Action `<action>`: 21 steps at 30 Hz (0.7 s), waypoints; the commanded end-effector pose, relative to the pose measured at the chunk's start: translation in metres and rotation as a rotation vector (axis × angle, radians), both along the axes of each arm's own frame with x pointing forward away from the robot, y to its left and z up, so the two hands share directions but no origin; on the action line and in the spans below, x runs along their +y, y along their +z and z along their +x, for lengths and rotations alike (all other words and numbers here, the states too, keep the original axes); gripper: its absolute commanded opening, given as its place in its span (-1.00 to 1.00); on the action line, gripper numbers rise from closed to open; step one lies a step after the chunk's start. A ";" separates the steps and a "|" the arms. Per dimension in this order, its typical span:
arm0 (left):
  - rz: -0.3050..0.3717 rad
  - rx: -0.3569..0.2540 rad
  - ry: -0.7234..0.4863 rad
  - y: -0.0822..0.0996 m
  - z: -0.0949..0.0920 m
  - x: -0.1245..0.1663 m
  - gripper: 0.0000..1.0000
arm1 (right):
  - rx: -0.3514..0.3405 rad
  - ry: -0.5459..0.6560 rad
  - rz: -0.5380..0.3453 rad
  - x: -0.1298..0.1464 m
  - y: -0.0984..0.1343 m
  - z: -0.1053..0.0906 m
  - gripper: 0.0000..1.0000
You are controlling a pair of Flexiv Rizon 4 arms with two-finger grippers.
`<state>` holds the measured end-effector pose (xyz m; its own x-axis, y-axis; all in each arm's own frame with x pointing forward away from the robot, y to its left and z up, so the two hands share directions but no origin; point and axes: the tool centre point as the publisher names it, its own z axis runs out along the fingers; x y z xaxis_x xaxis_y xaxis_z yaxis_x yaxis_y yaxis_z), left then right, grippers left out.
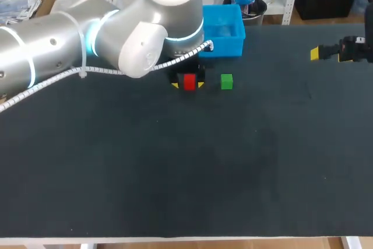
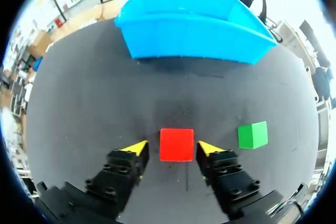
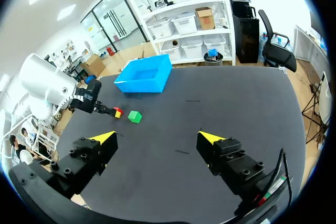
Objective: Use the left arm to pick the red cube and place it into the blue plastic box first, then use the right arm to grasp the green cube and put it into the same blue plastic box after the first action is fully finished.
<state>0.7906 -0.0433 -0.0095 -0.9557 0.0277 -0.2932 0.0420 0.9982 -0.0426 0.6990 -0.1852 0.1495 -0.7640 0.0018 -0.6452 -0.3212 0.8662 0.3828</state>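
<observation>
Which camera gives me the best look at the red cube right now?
Left wrist view: the red cube sits large and unobstructed inside the open left claw. Head view shows it small; right wrist view, a distant speck.

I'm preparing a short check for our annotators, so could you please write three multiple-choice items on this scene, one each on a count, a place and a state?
1. How many cubes lie on the table outside the blue box?
A. one
B. three
C. two

2. Where is the red cube?
A. in the blue box
B. between the left gripper's fingers
C. at the table's near edge

3. The right gripper is:
A. open and empty
B. shut on a cube
C. shut on the blue box's rim

Answers: 1 C, since only the red cube and the green cube show. 2 B, since a yellow tip stands on each side of it, with small gaps. 3 A, since its fingers stand wide apart with only table between them.
</observation>
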 end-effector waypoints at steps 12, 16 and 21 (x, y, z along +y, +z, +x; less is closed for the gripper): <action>-0.007 -0.030 -0.036 0.005 -0.004 -0.005 -1.00 | 0.001 -0.001 -0.002 0.000 0.000 0.001 1.00; -0.014 -0.061 -0.052 0.020 -0.004 -0.003 -1.00 | 0.001 -0.001 -0.002 0.000 0.000 0.001 1.00; -0.033 -0.111 -0.067 0.049 0.000 0.002 -1.00 | 0.001 -0.001 -0.002 0.000 0.000 0.001 1.00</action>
